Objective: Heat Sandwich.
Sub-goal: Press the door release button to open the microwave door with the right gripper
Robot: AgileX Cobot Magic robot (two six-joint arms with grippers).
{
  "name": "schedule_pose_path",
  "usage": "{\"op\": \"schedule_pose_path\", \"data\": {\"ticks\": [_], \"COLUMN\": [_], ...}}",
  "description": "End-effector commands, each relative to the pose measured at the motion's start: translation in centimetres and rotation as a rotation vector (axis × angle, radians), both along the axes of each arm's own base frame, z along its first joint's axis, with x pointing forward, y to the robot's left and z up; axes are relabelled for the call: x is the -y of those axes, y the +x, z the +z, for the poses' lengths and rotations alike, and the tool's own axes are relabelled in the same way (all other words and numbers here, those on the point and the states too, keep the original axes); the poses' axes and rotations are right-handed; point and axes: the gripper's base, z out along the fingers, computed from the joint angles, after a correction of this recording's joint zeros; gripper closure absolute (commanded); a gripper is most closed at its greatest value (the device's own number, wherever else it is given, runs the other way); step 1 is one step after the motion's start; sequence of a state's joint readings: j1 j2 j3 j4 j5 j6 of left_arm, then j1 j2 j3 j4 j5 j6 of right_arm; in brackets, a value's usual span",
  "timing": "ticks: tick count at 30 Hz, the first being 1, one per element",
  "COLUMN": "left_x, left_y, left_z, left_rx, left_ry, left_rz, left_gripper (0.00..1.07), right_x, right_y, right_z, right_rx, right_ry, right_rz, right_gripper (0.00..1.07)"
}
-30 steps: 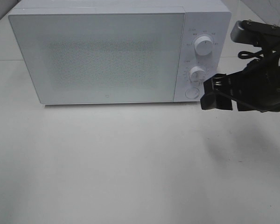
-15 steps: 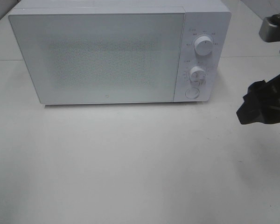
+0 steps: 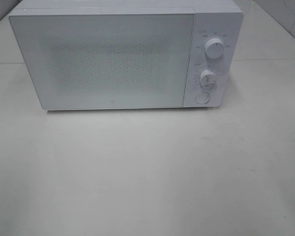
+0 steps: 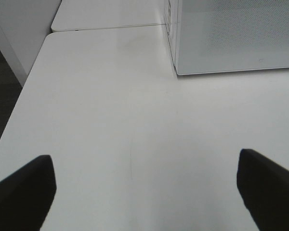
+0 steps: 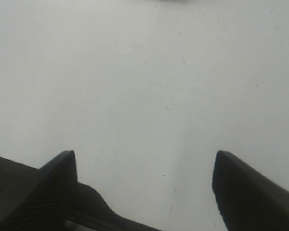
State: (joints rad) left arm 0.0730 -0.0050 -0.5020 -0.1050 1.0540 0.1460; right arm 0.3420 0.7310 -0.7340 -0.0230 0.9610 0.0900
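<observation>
Microwave (image 3: 127,56) interior: hidden behind the shut door (image 3: 105,61) and its dotted screen.
Dial markings: the print around the upper dial (image 3: 215,49) and lower dial (image 3: 207,77) is too small to read.
Left fingers (image 4: 24,192): only the tips show, the rest is cut off by the picture's edge.
Right fingers (image 5: 253,192): likewise cut off.

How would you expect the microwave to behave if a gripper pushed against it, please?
The microwave is broad, boxy and flat on the table, so tipping seems unlikely. It probably is heavy and rigid. On that smooth table it might slide rather than roll.
</observation>
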Motion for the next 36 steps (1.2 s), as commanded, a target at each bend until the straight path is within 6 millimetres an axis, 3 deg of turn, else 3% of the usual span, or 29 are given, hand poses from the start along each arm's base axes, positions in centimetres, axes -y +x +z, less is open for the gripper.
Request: {"op": "schedule_pose_path", "data": {"ticks": [1, 4, 10, 15, 25, 36], "left_x": [0.0, 0.0, 0.0, 0.0, 0.0, 0.0], "left_y": [-0.3, -0.3, -0.3, -0.3, -0.3, -0.3], "left_z": [0.1, 0.1, 0.1, 0.1, 0.1, 0.1], "left_rx": [0.032, 0.032, 0.032, 0.032, 0.032, 0.032], "left_ry": [-0.007, -0.007, -0.007, -0.007, -0.007, -0.007], "left_rz": [0.007, 0.007, 0.007, 0.007, 0.007, 0.007], "left_gripper": [0.11, 0.11, 0.11, 0.11, 0.11, 0.11], "right_x": [0.8, 2.0, 3.2, 3.7, 4.2, 4.5], "right_y": [-1.8, -4.2, -6.8, -8.0, -10.5, -12.2], "right_z": [0.2, 0.2, -0.9, -2.1, -2.0, -3.6], "right_rx": [0.044, 0.133, 0.234, 0.311, 0.497, 0.469], "right_ry": [-0.010, -0.021, 0.010, 0.028, 0.058, 0.031], "right_rz": [0.001, -0.008, -0.063, -0.127, -0.202, -0.192], "right_gripper": [0.32, 0.32, 0.32, 0.32, 0.32, 0.32]}}
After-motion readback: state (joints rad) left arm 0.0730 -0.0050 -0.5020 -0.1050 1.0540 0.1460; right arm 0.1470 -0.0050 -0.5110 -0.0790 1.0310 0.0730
